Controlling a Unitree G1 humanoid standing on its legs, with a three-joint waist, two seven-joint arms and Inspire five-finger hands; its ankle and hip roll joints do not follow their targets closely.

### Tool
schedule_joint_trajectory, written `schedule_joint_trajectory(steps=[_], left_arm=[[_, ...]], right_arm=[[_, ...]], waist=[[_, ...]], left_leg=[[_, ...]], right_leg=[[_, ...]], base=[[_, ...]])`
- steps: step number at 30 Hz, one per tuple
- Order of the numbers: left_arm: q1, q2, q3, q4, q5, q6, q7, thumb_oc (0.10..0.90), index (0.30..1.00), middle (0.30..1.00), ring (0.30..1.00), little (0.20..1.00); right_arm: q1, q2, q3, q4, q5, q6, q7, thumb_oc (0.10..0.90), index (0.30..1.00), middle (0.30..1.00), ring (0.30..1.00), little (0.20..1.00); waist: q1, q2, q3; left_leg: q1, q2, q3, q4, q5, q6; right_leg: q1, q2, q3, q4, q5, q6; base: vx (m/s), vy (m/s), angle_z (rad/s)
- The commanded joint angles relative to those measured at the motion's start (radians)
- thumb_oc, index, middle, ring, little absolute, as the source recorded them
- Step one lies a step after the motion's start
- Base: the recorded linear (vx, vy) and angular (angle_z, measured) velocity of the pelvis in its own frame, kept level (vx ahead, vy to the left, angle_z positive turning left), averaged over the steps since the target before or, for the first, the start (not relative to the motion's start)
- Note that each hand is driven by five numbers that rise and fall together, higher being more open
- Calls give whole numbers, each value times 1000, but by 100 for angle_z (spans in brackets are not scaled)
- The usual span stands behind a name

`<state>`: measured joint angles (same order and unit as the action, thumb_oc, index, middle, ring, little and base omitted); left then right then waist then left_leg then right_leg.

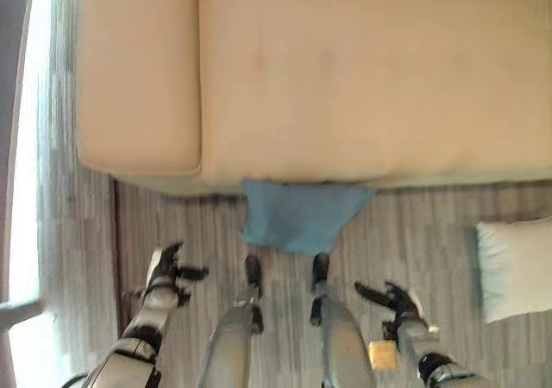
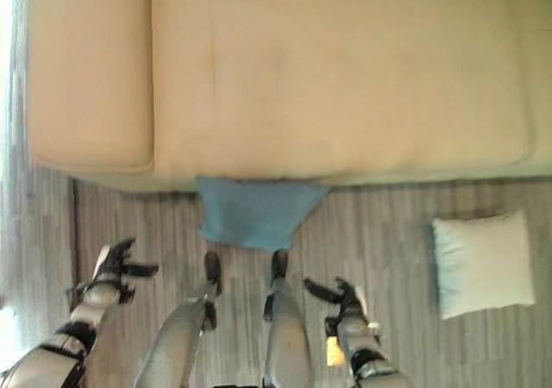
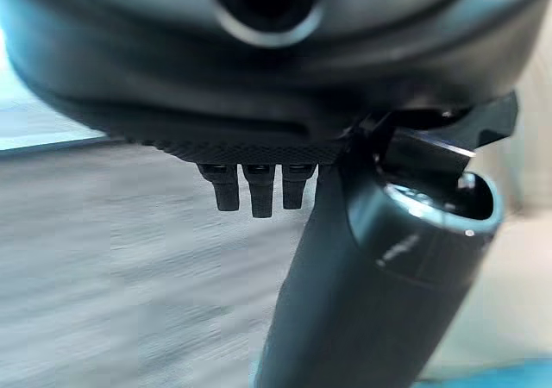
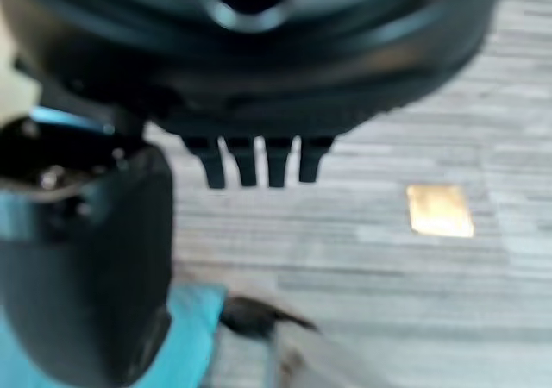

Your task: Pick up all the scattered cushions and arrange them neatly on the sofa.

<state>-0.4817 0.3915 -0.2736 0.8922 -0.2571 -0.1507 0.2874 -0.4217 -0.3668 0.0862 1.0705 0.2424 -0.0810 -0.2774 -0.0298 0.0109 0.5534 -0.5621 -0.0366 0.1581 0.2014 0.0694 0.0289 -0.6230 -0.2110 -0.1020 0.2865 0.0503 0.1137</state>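
Observation:
A blue cushion (image 1: 300, 215) lies on the floor against the front of the beige sofa (image 1: 362, 78), just ahead of me. A white cushion (image 1: 516, 267) lies on the floor at the right. My left hand (image 1: 166, 276) hangs open at the lower left, well left of the blue cushion, fingers relaxed and holding nothing. At the lower right my right hand (image 1: 398, 306) is also open and empty, between the two cushions. In the wrist views the left hand's fingers (image 3: 250, 190) and the right hand's fingers (image 4: 259, 164) are straight above the floor.
The sofa's end section (image 1: 138, 69) is at the left. A small yellow square (image 1: 382, 354) marks the striped wood floor (image 1: 431, 224) by my right hand. Bright light falls along the far left edge (image 1: 21, 190).

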Motion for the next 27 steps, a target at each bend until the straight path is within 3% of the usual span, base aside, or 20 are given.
schedule_joint_trajectory(steps=[1, 2, 3, 4, 10, 19, 27], left_arm=[[82, -81, 6, 54, -59, -82, 59, 800, 900, 900, 900, 900], [28, -71, -3, 33, -78, -93, 72, 800, 900, 900, 900, 900], [27, -71, -3, 34, -78, -93, 71, 800, 900, 900, 900, 900], [-41, -56, -11, 13, -92, -101, 85, 800, 900, 900, 900, 900], [-173, -32, -28, -37, -110, -117, 109, 800, 900, 900, 900, 900], [-301, -23, -78, -112, -89, -129, 143, 800, 900, 900, 900, 900], [-416, -38, -129, -149, -117, -137, 146, 800, 900, 900, 900, 900]], right_arm=[[105, 9, 14, -67, 62, -79, -115, 800, 900, 900, 900, 900], [54, 2, 13, -93, 79, -94, -141, 800, 900, 900, 900, 900], [52, 2, 13, -93, 79, -94, -141, 800, 900, 900, 900, 900], [-3, -10, 15, -118, 97, -110, -156, 800, 900, 900, 900, 900], [-148, -43, 20, -157, 144, -155, -175, 800, 900, 900, 900, 900], [-342, -108, 90, -205, 172, -188, -162, 800, 900, 900, 900, 900], [-509, -101, 172, -214, 263, -204, -109, 800, 900, 900, 900, 900]], waist=[[-33, -5, -192], [-39, 4, -182], [-39, 4, -185], [-46, 14, -179], [-46, 38, -180], [-32, 48, -170], [-22, 52, -144]], left_leg=[[-14, 75, -18, 50, -119, -85], [-95, 88, -20, 77, -116, -89], [-101, 88, -20, 80, -117, -89], [-194, 102, -23, 115, -114, -95], [-388, 119, -31, 177, -112, -96], [-530, 127, -34, 215, -111, -82], [-597, 115, -46, 226, -102, -73]], right_leg=[[46, 18, 19, 21, -120, 6], [-40, 16, 25, 55, -123, 6], [-46, 16, 26, 58, -123, 6], [-143, 16, 39, 97, -128, 6], [-362, 15, 72, 194, -145, 8], [-533, 9, 98, 263, -152, 16], [-607, 11, 103, 295, -153, 17]], base=[[-93, -32, -7], [-13, -36, -13], [-100, -46, -13], [-56, -31, -10], [-6, -25, 0], [-3, -19, 0], [-8, -11, 2]])
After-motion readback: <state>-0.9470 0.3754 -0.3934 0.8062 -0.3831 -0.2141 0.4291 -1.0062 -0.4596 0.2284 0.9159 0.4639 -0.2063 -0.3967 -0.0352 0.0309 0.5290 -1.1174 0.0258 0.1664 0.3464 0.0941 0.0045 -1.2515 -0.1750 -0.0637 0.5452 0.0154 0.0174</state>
